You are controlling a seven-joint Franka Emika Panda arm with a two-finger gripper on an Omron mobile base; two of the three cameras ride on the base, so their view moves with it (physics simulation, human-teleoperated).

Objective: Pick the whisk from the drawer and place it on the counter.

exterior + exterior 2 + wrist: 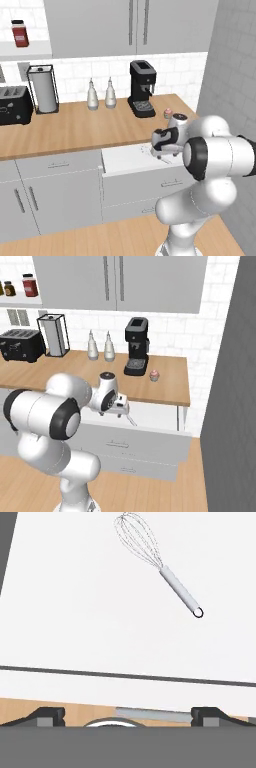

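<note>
Hand view looks down into the open drawer (75, 612), where the whisk (159, 564) lies diagonally on its white floor, well ahead of the gripper (128, 714), whose 2 fingertips stand wide apart, holding nothing. Approach should center over the slim handle, jaws turned across it, before descending.

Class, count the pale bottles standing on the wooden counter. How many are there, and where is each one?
2. Both stand side by side at the back of the counter: one bottle nearer the paper towel holder, the other bottle nearer the coffee machine. None seem hidden.
</note>
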